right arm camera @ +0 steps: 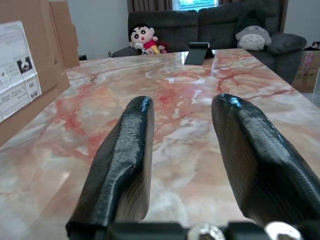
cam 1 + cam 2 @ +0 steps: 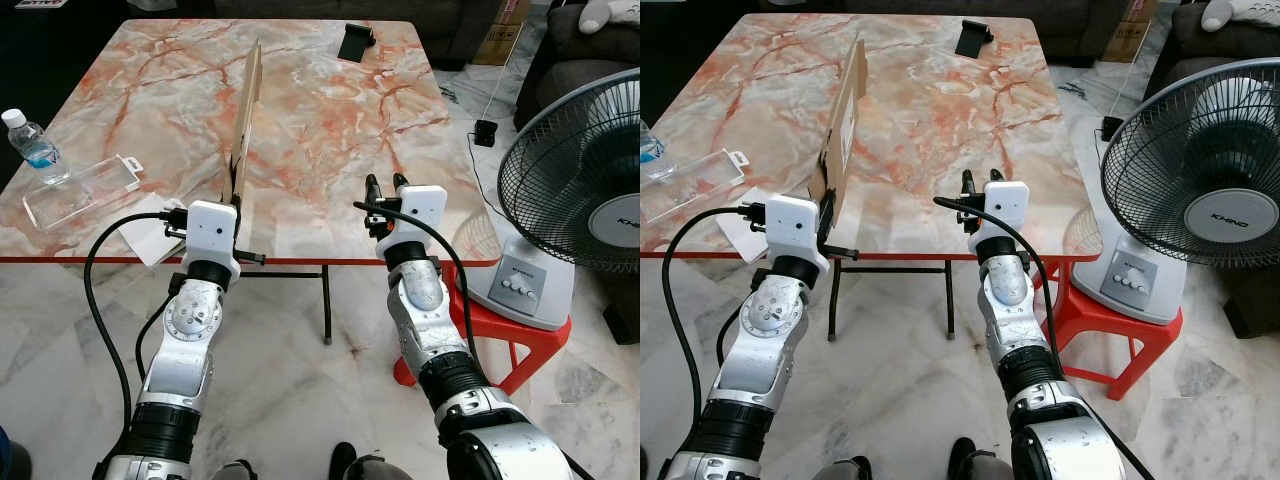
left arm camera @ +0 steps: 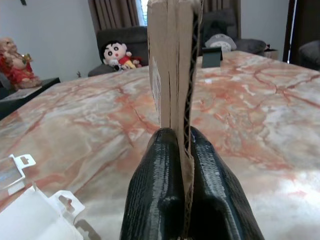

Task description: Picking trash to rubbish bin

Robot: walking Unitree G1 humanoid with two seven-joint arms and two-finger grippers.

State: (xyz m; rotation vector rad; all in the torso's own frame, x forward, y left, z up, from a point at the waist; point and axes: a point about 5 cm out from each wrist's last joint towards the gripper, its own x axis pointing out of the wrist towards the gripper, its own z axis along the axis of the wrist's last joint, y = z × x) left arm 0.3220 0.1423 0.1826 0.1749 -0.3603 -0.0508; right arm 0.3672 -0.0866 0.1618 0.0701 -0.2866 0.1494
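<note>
A flattened brown cardboard piece (image 2: 246, 110) stands on edge across the marble table (image 2: 330, 130), running from the front edge toward the middle. My left gripper (image 2: 236, 190) is shut on its near end; in the left wrist view both black fingers (image 3: 160, 190) pinch the cardboard (image 3: 172, 65) between them. My right gripper (image 2: 385, 187) hovers over the table's front edge, right of the cardboard, open and holding nothing, its fingers (image 1: 125, 155) apart. A clear plastic package (image 2: 80, 190) and a water bottle (image 2: 32, 146) lie at the table's front left.
A white paper (image 2: 150, 238) sits at the front edge by my left wrist. A black phone stand (image 2: 355, 42) is at the far side. A standing fan (image 2: 580, 190) and red stool (image 2: 500, 335) are to the right, with sofas beyond.
</note>
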